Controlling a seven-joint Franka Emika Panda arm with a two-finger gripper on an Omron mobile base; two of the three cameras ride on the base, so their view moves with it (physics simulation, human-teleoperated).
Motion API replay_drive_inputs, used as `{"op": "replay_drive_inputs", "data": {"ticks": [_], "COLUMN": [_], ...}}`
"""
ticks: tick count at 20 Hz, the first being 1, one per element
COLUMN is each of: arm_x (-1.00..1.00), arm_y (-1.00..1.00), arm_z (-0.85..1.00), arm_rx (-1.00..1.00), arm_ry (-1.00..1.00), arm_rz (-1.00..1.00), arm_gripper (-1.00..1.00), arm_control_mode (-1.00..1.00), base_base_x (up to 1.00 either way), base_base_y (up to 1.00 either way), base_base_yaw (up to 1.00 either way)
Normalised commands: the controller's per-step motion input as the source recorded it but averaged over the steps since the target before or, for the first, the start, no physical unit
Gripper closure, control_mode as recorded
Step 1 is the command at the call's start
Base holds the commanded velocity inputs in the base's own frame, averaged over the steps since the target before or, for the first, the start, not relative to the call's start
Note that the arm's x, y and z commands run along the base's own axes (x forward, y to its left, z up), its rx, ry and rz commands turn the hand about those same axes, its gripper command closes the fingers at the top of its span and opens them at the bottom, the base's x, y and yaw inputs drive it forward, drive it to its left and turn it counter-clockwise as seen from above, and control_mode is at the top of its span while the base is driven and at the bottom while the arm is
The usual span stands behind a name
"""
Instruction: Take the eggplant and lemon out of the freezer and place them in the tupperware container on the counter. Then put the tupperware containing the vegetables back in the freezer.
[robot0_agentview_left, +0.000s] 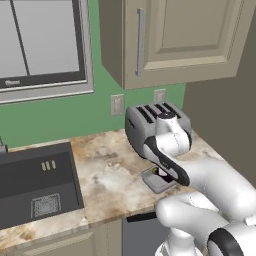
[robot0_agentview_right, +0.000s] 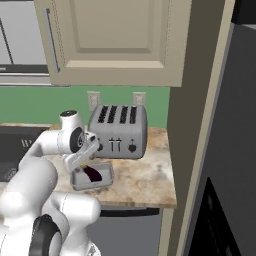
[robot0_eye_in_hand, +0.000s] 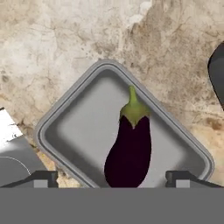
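Note:
The eggplant (robot0_eye_in_hand: 130, 144), dark purple with a green stem, lies inside the grey tupperware container (robot0_eye_in_hand: 57, 118) on the marbled counter (robot0_eye_in_hand: 65, 43). My gripper (robot0_eye_in_hand: 111, 178) hovers just above it, open, with its fingertips (robot0_eye_in_hand: 43, 177) wide on either side and clear of the eggplant. From the right base, the eggplant (robot0_agentview_right: 93, 173) rests in the tray (robot0_agentview_right: 92, 186) in front of the toaster, under my gripper (robot0_agentview_right: 86, 167). In the left base view my arm covers part of the tray (robot0_agentview_left: 159, 184). The lemon is out of view.
A silver four-slot toaster (robot0_agentview_right: 120, 130) stands right behind the tray. A dark sink (robot0_agentview_left: 37, 185) lies to the left. Beige wall cabinets (robot0_agentview_left: 165, 35) hang overhead. A tall brown side panel (robot0_agentview_right: 200, 125) and a dark grey appliance front (robot0_agentview_right: 235, 150) bound the right.

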Motion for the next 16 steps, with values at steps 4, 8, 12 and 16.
{"op": "replay_drive_inputs", "data": {"ticks": [4,8,12,16], "arm_x": [-0.45,-0.66,-0.7,-0.79], "arm_y": [0.0,-0.09,-0.29,-0.24], "arm_z": [0.83,0.97,0.89,0.67], "arm_rx": [0.06,0.1,0.12,0.07], "arm_ry": [-0.16,-0.1,-0.06,-0.08], "arm_rz": [0.0,0.0,-0.03,-0.09], "arm_gripper": [-1.0,-1.0,-1.0,-1.0], "arm_control_mode": [-1.0,-1.0,-1.0,-1.0], "base_base_x": [0.0,0.0,0.0,0.0], "base_base_y": [0.0,0.0,0.0,0.0], "base_base_yaw": [0.0,0.0,0.0,0.0]}}
